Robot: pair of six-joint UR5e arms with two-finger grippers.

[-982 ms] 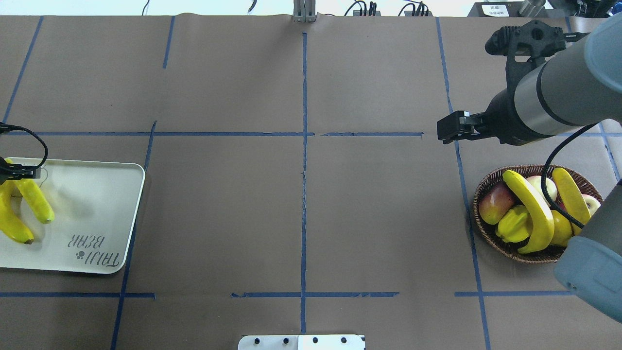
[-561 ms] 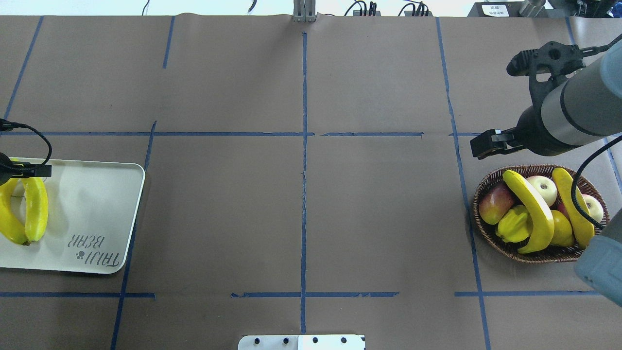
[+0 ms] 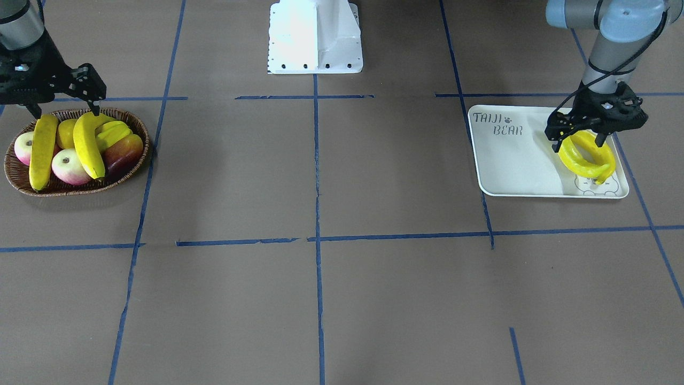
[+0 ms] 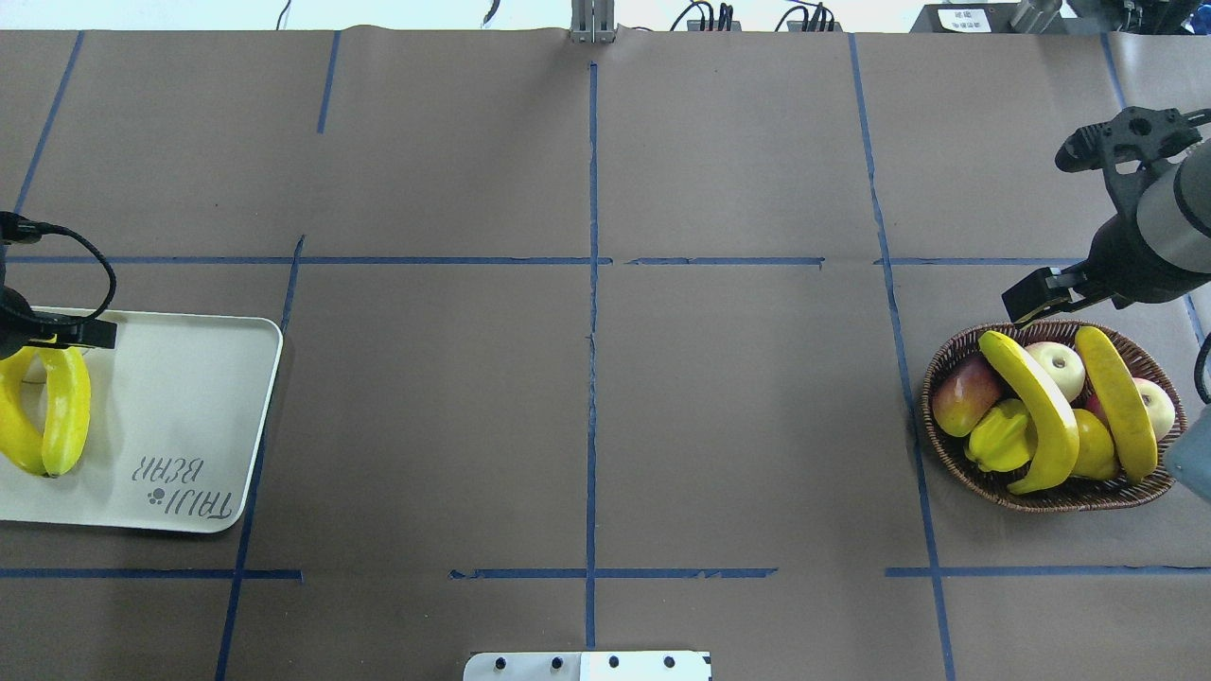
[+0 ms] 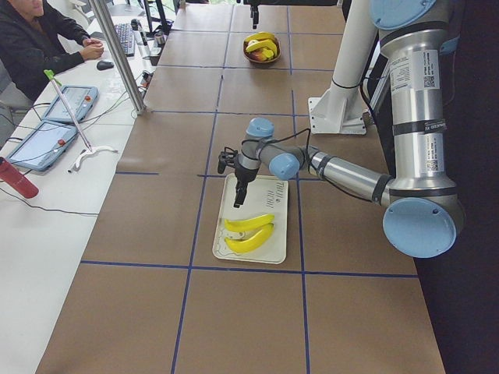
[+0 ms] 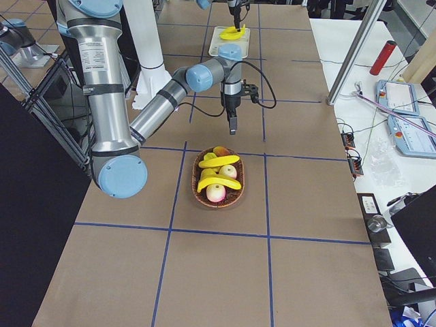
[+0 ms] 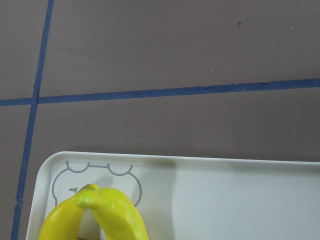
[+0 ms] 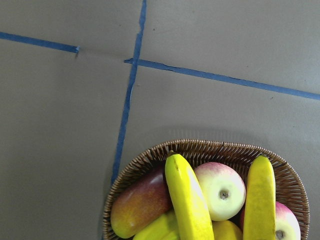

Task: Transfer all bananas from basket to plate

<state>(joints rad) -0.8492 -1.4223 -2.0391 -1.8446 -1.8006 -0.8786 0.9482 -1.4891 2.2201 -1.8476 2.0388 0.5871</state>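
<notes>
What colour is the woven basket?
Dark-brown oval wicker basket, clearest in the right wrist-mounted view.

1. Table (image 4: 738,407): brown paper cover, gridded with blue tape lines (image 4: 592,284).
2. At the robot-right end you've got two apples (image 4: 1058,365), a red-green mango (image 4: 961,393), a starfruit (image 4: 999,437) just beside it, and a round yellow fruit (image 4: 1097,446).
3. Your side bench (image 5: 47,234): two teach pendants (image 5: 69,104), red bottle (image 5: 15,178), aluminium post (image 5: 117,54).
4. Person (image 5: 35,43) in a dark top sits at that bench.
</notes>
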